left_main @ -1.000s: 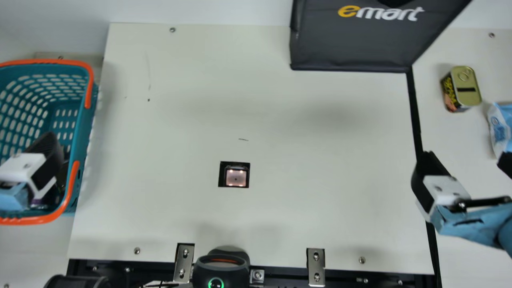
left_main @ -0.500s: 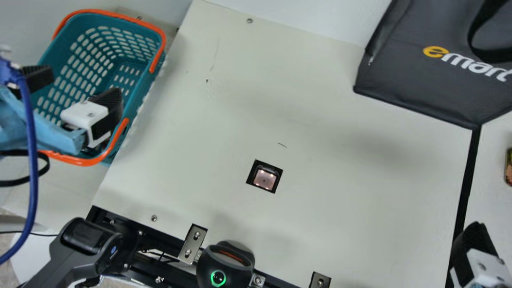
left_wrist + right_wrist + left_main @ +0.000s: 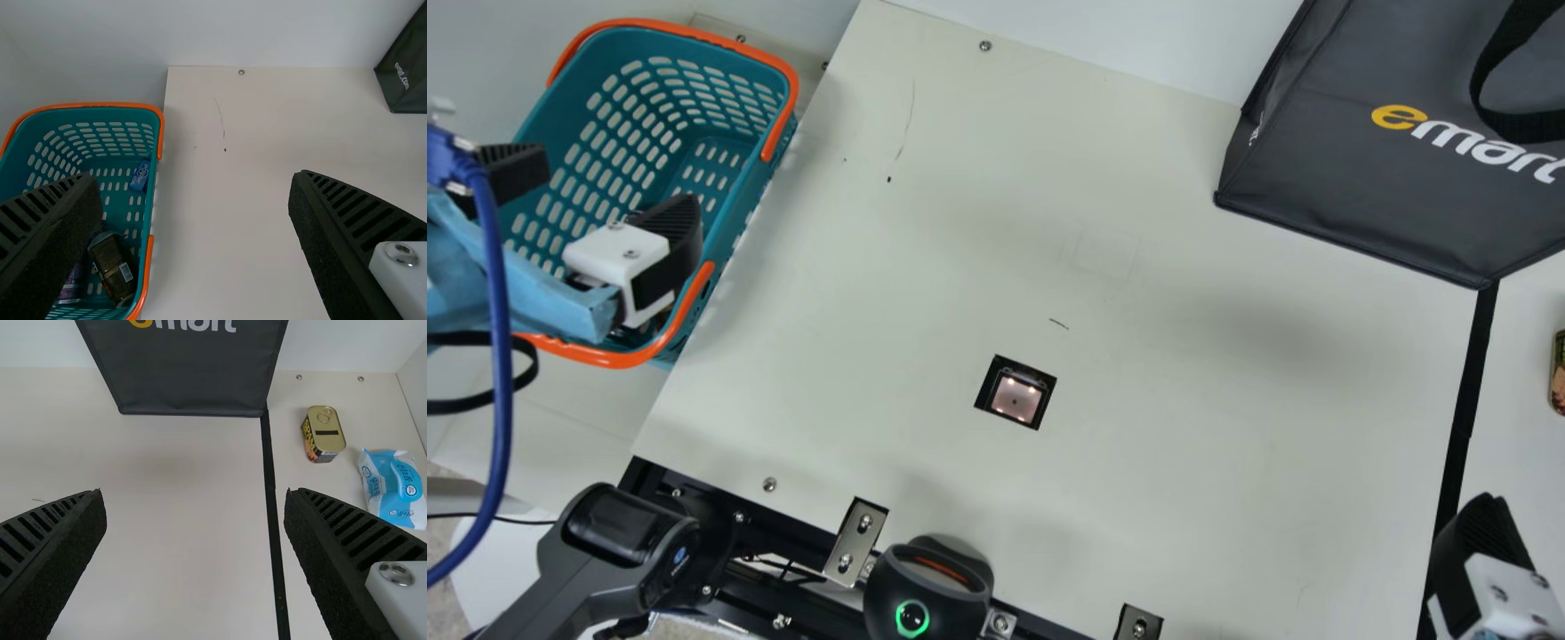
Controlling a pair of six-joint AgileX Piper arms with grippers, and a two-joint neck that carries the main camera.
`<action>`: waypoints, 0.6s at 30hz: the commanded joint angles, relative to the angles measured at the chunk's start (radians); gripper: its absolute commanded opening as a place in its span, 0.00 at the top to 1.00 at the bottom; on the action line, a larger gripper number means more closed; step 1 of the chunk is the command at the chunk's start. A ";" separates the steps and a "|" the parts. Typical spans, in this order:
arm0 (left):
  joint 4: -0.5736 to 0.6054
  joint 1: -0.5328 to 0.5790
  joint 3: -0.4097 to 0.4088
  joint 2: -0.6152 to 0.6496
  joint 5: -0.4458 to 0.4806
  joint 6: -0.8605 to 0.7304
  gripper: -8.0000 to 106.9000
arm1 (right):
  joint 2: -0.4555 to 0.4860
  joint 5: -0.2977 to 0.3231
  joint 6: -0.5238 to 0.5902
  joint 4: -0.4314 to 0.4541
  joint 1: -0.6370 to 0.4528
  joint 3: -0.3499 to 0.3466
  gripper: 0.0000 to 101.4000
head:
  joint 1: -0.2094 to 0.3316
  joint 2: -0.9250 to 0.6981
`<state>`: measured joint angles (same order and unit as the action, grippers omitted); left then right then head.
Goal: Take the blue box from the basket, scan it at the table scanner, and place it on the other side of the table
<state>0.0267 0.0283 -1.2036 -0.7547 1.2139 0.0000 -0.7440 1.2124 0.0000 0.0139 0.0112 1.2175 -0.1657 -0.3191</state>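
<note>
Over the teal basket [image 3: 743,209] at the main view's left, my left gripper [image 3: 615,182] stands open with nothing between its fingers. The left wrist view has the small blue box [image 3: 140,176] inside the basket [image 3: 152,200], near its side wall, with my left gripper [image 3: 193,179] open above. The table scanner [image 3: 1015,398] is a lit square set in the middle of the table. At the main view's lower right is one finger of my right gripper [image 3: 1485,542]. In its wrist view my right gripper [image 3: 195,492] is open and holds nothing.
A dark can [image 3: 113,267] and a purple item [image 3: 72,287] also lie in the basket. A black bag [image 3: 1369,169] stands at the back right. Beyond the black strip [image 3: 273,520] are a tin [image 3: 323,433] and a blue-white packet [image 3: 393,487]. A black device [image 3: 927,587] sits at the front edge.
The neck camera has turned, bringing the basket side further into view. Neither arm shows clear motion against the table.
</note>
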 commanded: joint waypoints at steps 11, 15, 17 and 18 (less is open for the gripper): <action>-0.053 -0.086 -0.007 -0.048 -0.034 0.088 0.15 | 0.000 0.000 0.000 0.000 0.000 0.000 0.06 | 0.027 -0.002; -0.086 -0.136 -0.014 -0.074 -0.057 0.132 0.15 | 0.000 0.000 0.000 0.000 0.000 0.000 0.06 | 0.027 -0.002; -0.106 -0.159 -0.016 -0.086 -0.068 0.154 0.15 | 0.000 0.000 0.000 0.000 0.000 0.000 0.06 | 0.027 -0.002; -0.117 -0.170 -0.017 -0.091 -0.072 0.165 0.15 | 0.000 0.001 0.000 0.000 0.000 0.000 0.06 | 0.027 -0.002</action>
<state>-0.0793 -0.1282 -1.2193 -0.8428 1.1447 0.1517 -0.7440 1.2136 0.0000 0.0139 0.0112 1.2175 -0.1657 -0.3191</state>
